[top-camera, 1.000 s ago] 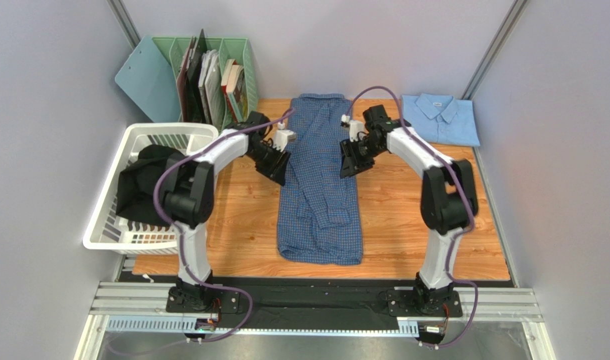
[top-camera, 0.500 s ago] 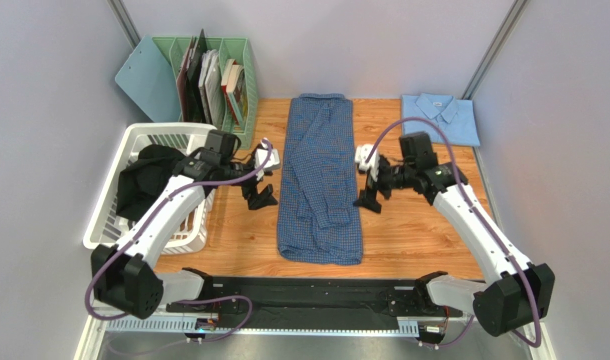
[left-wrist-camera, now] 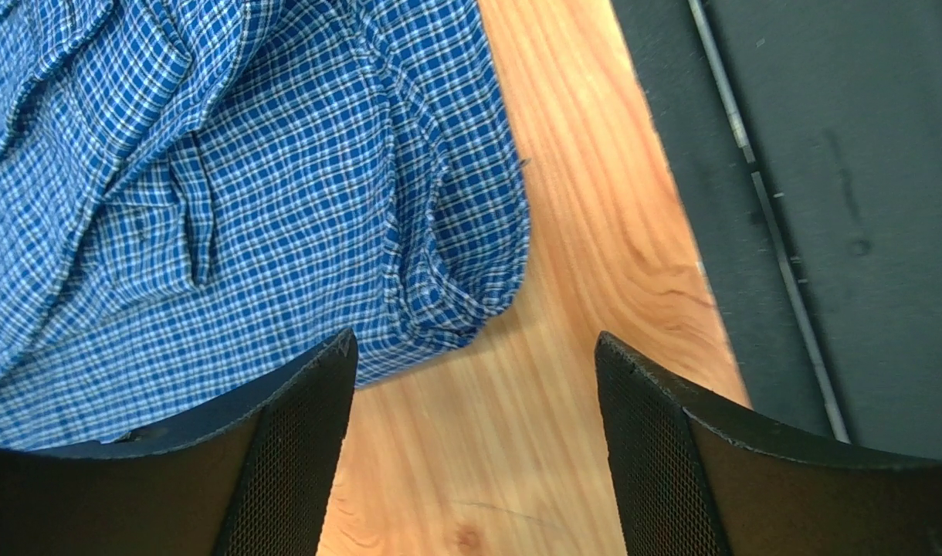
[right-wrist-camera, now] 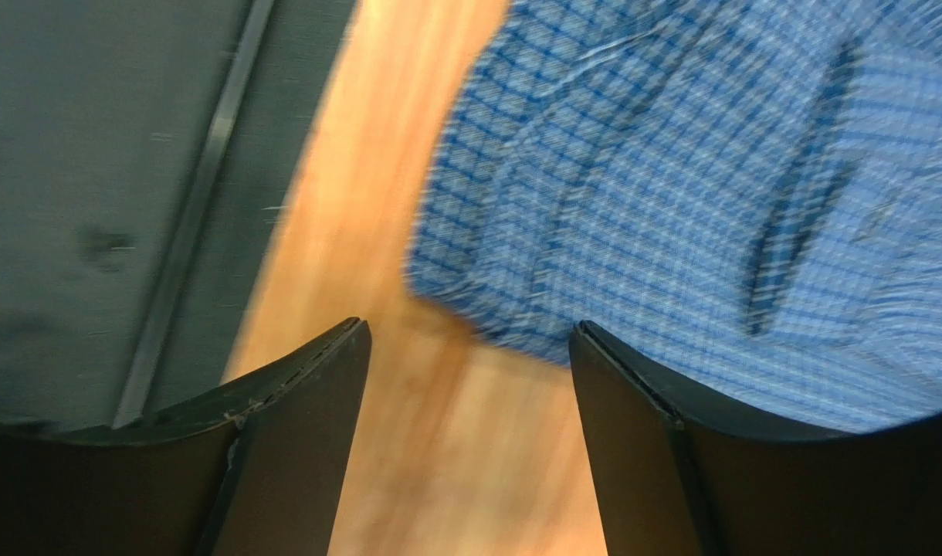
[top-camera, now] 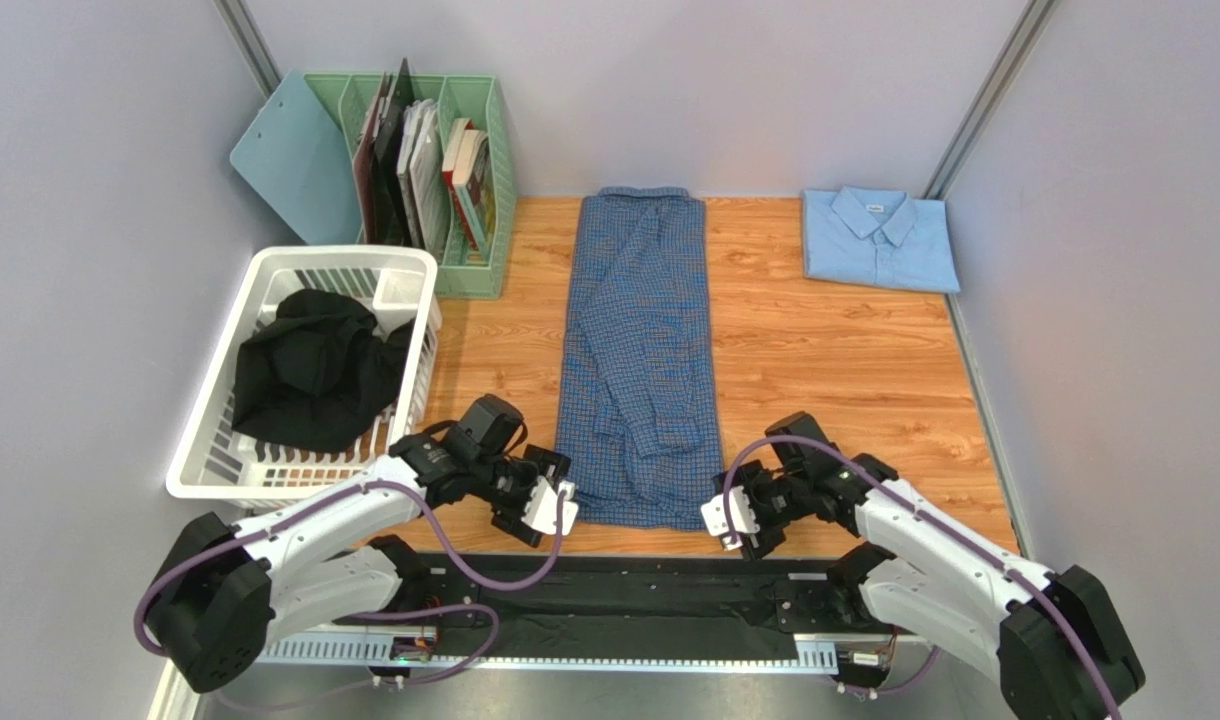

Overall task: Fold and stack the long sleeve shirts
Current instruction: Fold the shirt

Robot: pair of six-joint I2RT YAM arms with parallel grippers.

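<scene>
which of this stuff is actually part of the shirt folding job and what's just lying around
Part of the job:
checked blue shirt, lying as a long narrow strip mid-table
pale blue shirt, folded at the far right corner

Just lying about:
white basket with a black garment in it
green file rack holding books
teal clipboard leaning beside the rack

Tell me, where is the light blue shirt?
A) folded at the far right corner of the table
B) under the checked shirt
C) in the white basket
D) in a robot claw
A: the pale blue shirt lies folded at the far right corner of the table, apart from the checked shirt.
</scene>
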